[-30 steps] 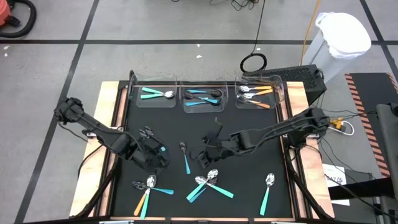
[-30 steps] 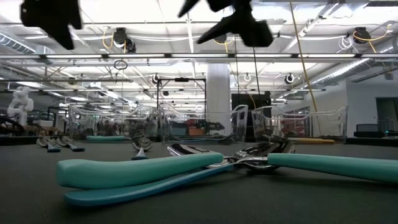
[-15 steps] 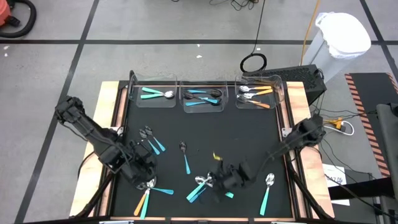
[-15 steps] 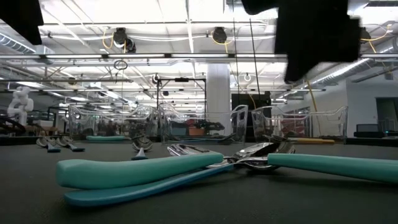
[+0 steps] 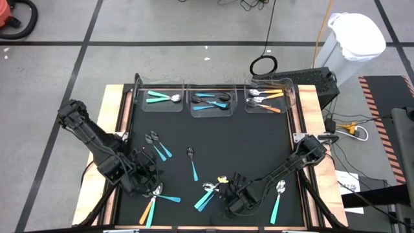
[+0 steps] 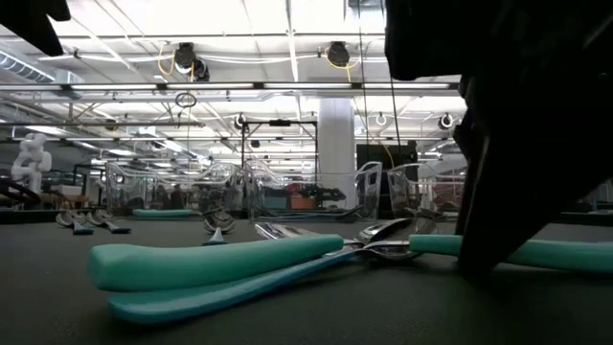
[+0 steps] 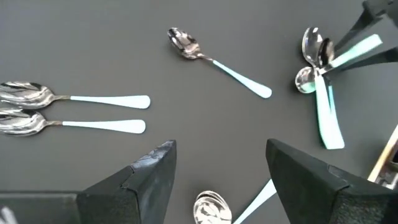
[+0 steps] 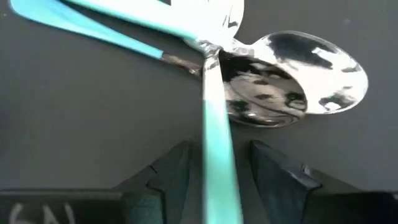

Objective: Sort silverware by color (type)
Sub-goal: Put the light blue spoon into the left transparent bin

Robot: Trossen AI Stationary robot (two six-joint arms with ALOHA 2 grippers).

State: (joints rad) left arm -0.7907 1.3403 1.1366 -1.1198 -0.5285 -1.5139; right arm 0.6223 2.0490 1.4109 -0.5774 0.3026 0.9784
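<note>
Three bins (image 5: 209, 102) at 12 o'clock part-filled, ~9 spoons (image 5: 193, 167) left; right pincer (image 8: 211, 177) open astride teal handle (image 8: 219, 155), left pincer (image 7: 217, 174) open

Grey tiled floor (image 5: 162, 58), white bin (image 5: 352, 39), ceiling lights (image 6: 192, 24)

Open mat through the middle, clutter along the lower edge and the top row.

In the high view the black mat (image 5: 246, 139) lies bare across its centre and right of centre. Three clear bins (image 5: 210, 100) line the top edge. Lower left, the left gripper (image 5: 147, 183) and arm block the way beside a spoon pair (image 5: 157, 146); a lone spoon (image 5: 192, 163) lies centre; lower middle, the right gripper (image 5: 228, 194) sits over crossed teal spoons (image 5: 208, 194), another spoon (image 5: 278, 197) at lower right.
</note>
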